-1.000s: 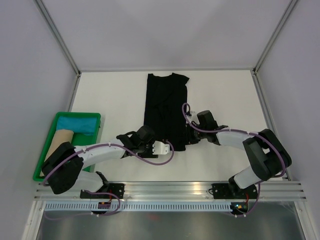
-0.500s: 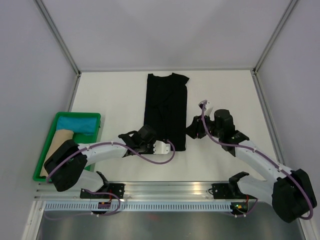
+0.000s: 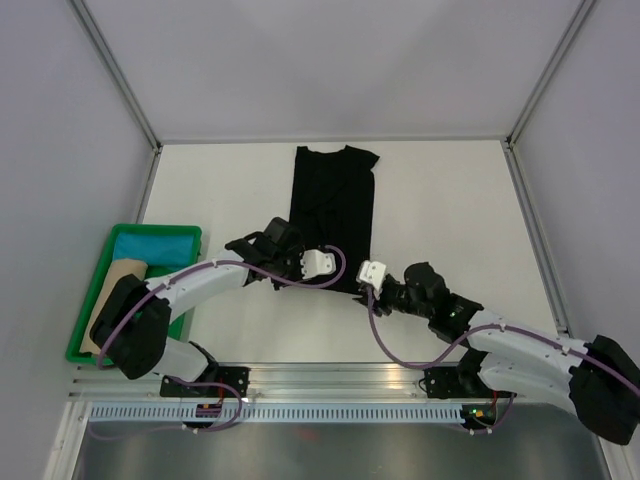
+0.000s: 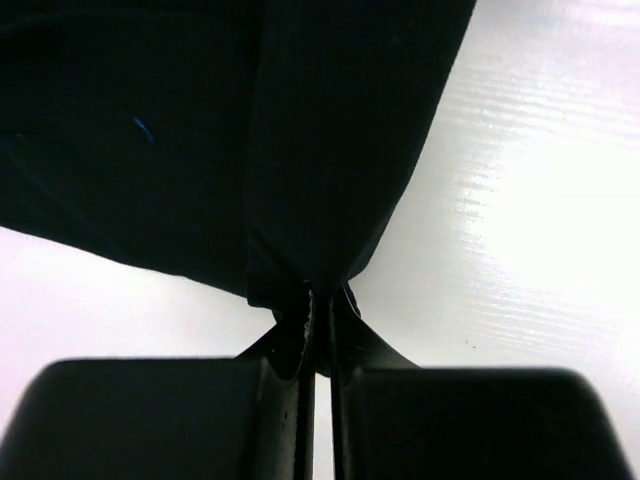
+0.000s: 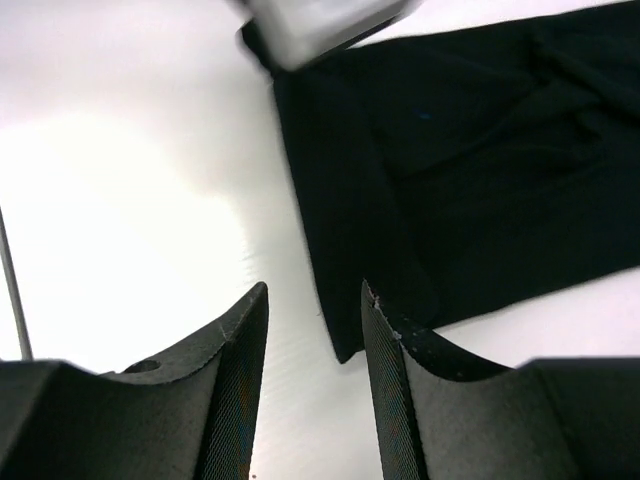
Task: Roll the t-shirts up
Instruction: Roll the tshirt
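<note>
Hem of black t-shirt [image 3: 335,205] pinched in left claw [image 4: 318,305], right claw [image 5: 314,300] parted, empty, just beside it

You've got a white worktop [image 3: 450,200], smooth and shiny, w/ bright glare on it in both wrist views. At its left edge, near the front, sits a green tray [image 3: 155,229]. It's a long box w/ low walls, turned a bit so its far end leans right. Pale grey walls [image 3: 330,60] stand on 3 sides. Metal posts slant up from the back corners, one at left [image 3: 115,75] and one at right [image 3: 550,70]. Along the near edge you see a silver rail [image 3: 340,378] w/ long grooves. Just in front of it is a strip w/ lots of small slots [image 3: 330,412], then a dull grey sheet [image 3: 330,450].
</note>
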Controlling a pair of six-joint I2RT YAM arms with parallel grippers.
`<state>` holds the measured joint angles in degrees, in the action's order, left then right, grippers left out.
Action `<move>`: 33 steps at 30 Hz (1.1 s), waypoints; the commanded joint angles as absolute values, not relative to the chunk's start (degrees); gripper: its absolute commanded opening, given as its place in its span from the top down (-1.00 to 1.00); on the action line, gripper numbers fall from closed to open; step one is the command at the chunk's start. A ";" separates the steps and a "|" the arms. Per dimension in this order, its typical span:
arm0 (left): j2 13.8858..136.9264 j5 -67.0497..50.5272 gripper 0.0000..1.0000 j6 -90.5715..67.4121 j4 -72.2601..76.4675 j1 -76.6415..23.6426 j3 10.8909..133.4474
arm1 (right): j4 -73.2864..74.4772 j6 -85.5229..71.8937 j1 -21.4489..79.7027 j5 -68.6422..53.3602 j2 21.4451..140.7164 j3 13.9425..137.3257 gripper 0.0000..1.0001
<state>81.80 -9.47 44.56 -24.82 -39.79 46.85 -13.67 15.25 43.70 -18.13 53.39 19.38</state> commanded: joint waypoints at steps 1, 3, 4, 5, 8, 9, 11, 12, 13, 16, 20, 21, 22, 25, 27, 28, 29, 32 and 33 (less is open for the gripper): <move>82.44 -19.41 0.95 45.08 -30.14 -38.06 51.67 | -9.42 30.75 50.51 -7.59 58.17 22.14 0.03; 83.05 -21.00 0.95 45.88 -30.76 -38.06 52.47 | -9.05 33.48 54.47 -3.89 62.56 22.67 0.03; 83.40 -21.09 0.95 45.88 -30.85 -38.06 52.64 | -9.84 33.83 55.54 -0.39 63.71 22.50 0.03; 83.58 -20.92 0.95 45.88 -30.85 -38.06 52.91 | -12.72 34.01 56.07 1.91 65.03 22.15 0.04; 84.11 -19.25 0.95 47.54 -31.29 -37.97 52.21 | -17.12 34.98 56.51 7.53 65.83 20.83 0.01; 84.11 -18.29 0.95 47.90 -31.20 -37.97 52.03 | -17.23 35.33 56.43 7.99 65.83 21.00 0.01; 84.20 -18.02 0.95 48.60 -31.20 -37.97 51.68 | -16.44 35.68 56.43 6.43 65.57 21.18 0.00; 84.37 -17.84 0.95 48.60 -31.20 -37.97 51.68 | -16.17 36.03 56.51 5.46 65.48 21.01 0.00; 84.46 -17.84 0.95 48.69 -31.11 -37.97 51.68 | -16.17 36.47 56.43 4.41 65.83 20.92 0.00; 84.64 -17.49 0.95 48.69 -31.02 -37.79 52.38 | -15.55 38.84 56.43 4.83 67.40 20.39 0.01; 85.08 -18.19 0.95 48.34 -31.11 -37.53 53.08 | -12.40 42.71 56.51 0.97 69.52 21.35 0.00; 85.17 -18.19 0.95 48.34 -31.11 -37.53 53.00 | -12.74 42.37 56.43 3.23 70.13 21.44 0.00; 85.17 -18.28 0.95 48.25 -31.11 -37.53 52.82 | -13.96 42.10 56.51 4.64 71.18 21.45 -0.01; 84.90 -18.54 0.95 48.51 -31.11 -37.53 51.77 | -12.94 42.19 56.51 5.54 74.08 22.67 0.00; 84.29 -17.85 0.95 48.95 -30.94 -37.44 51.07 | -11.17 41.93 56.34 3.61 74.97 23.73 0.11; 84.11 -17.58 0.95 49.04 -31.02 -37.35 50.89 | -10.03 41.49 56.16 1.78 74.97 23.82 0.43; 83.42 -17.75 0.95 49.04 -31.11 -37.09 50.80 | -9.50 40.88 56.16 1.58 74.80 23.82 0.64; 82.10 -20.29 0.95 48.95 -32.34 -36.56 50.45 | -6.25 39.64 55.64 0.18 73.48 25.83 0.90; 82.00 -20.91 0.95 49.22 -34.78 -36.39 50.62 | -4.24 39.29 55.55 -1.91 72.95 27.14 0.99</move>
<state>84.40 -17.15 46.94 -31.62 -37.15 50.89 -8.84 40.53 55.96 2.50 74.65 23.03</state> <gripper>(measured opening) 0.045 0.045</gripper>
